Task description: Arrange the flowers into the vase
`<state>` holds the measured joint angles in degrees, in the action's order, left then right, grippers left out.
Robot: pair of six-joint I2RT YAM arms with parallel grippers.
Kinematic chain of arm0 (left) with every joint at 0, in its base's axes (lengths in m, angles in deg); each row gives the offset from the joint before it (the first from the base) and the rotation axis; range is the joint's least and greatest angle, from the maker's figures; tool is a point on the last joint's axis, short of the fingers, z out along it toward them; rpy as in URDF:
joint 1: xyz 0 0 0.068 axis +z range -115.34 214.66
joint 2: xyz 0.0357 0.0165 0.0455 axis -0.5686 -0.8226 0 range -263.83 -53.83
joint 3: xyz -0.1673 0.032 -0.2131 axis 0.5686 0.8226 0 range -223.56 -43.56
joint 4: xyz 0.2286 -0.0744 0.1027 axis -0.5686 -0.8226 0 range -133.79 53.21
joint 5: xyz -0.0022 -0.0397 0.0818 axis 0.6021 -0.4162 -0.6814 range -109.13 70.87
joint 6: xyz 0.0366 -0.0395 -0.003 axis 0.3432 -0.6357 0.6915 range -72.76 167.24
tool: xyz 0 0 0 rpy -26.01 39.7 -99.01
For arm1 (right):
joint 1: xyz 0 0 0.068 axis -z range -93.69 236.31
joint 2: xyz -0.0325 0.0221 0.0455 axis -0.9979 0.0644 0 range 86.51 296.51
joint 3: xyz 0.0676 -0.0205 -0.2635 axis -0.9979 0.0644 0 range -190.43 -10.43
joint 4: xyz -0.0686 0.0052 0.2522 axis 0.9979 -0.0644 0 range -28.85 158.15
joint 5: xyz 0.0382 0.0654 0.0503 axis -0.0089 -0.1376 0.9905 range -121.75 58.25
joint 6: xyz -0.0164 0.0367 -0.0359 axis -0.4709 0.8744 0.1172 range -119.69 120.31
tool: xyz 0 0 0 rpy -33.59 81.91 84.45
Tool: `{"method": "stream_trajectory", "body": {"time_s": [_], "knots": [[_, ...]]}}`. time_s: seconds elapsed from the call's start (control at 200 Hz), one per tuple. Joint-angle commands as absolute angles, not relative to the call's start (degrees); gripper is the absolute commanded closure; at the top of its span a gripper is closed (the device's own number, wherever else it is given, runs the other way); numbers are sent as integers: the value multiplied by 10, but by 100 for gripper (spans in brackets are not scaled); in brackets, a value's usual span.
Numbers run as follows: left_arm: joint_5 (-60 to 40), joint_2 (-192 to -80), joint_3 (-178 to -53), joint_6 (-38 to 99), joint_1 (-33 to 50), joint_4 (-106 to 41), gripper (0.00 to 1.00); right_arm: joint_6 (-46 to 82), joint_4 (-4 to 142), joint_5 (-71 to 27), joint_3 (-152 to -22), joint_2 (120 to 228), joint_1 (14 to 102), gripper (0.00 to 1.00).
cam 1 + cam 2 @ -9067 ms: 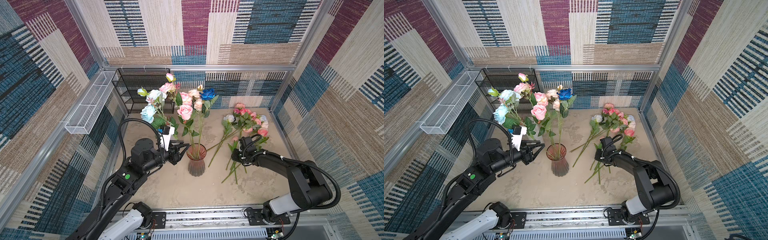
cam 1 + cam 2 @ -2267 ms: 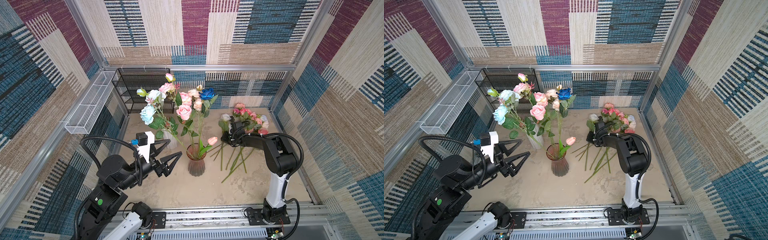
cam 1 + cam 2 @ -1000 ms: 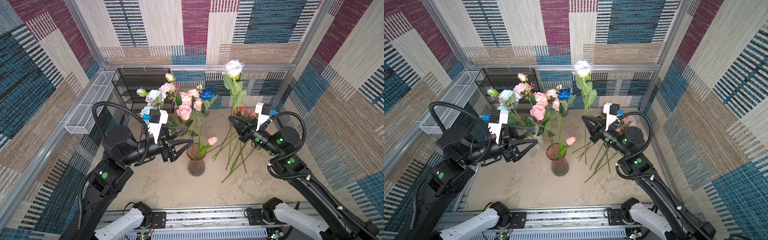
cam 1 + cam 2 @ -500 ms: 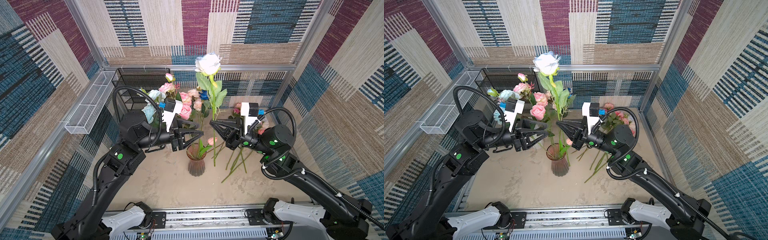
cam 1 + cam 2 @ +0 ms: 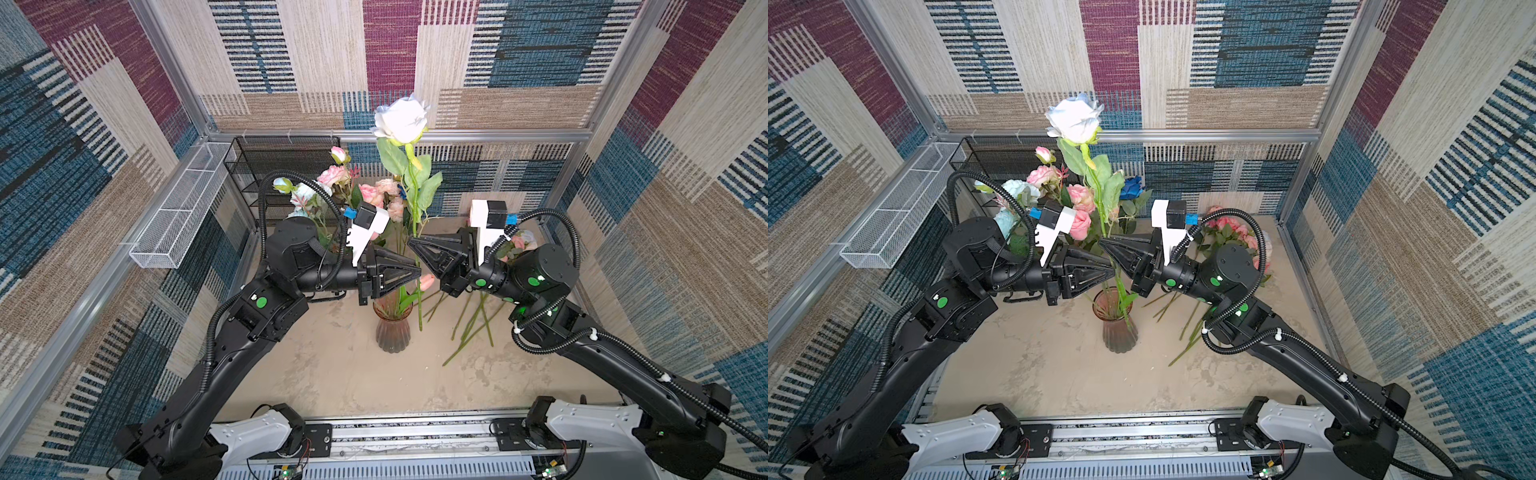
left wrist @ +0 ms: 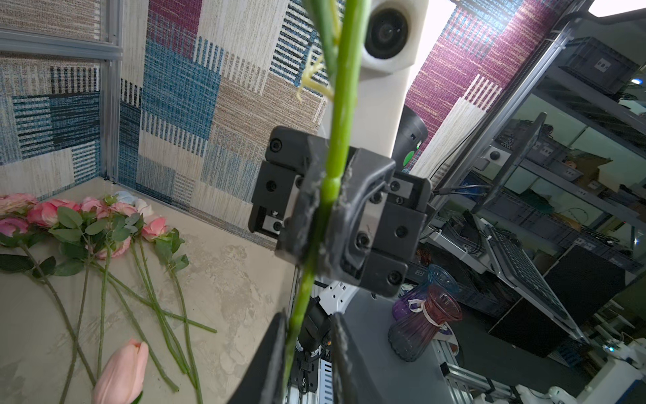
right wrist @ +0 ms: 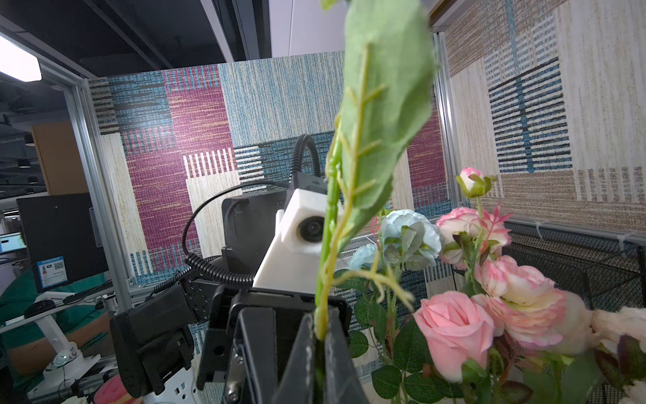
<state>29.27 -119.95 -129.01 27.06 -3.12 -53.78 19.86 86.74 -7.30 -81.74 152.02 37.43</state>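
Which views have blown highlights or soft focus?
Left wrist view: the patch beside the white camera housing is blown out. Right wrist view: the large green leaf of the long-stemmed white rose looks slightly soft; the pink rose is crisp. Both top views: even light, sharp, no glare.

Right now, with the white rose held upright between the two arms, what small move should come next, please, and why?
Probably close the left gripper on the rose stem: the stem runs between its fingers with a gap beside it, while the right gripper clamps it higher up.
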Motion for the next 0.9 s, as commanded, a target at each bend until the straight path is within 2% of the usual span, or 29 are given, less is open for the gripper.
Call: {"method": "stream_trajectory", "body": {"time_s": [0.0,0.135,0.22,0.27,0.31,0.346,0.441,0.501,0.686,0.801,0.896], "knots": [[303,-1205,-1298,284,-36,-531,83,206,888,-77,-815,1522,373,100],[294,-1211,-1300,284,-39,-531,84,211,894,-77,-805,1519,372,100],[290,-1212,-1298,284,-39,-532,92,210,892,-81,-802,1516,372,100],[282,-1210,-1296,286,-39,-531,100,208,888,-84,-801,1515,372,100],[273,-1209,-1296,288,-39,-535,100,207,884,-85,-801,1512,372,100],[263,-1208,-1299,294,-39,-544,100,205,878,-87,-801,1509,372,90],[228,-1207,-1312,327,-39,-576,100,194,863,-120,-787,1486,372,47],[194,-1206,-1323,358,-40,-603,100,182,853,-148,-773,1460,372,37],[26,-1213,-1327,461,-61,-623,100,151,829,-227,-730,1380,373,34],[-78,-1233,-1307,516,-104,-582,100,142,813,-255,-717,1350,372,34],[-120,-1233,-1280,520,-115,-527,100,137,805,-265,-711,1332,373,34]]}}
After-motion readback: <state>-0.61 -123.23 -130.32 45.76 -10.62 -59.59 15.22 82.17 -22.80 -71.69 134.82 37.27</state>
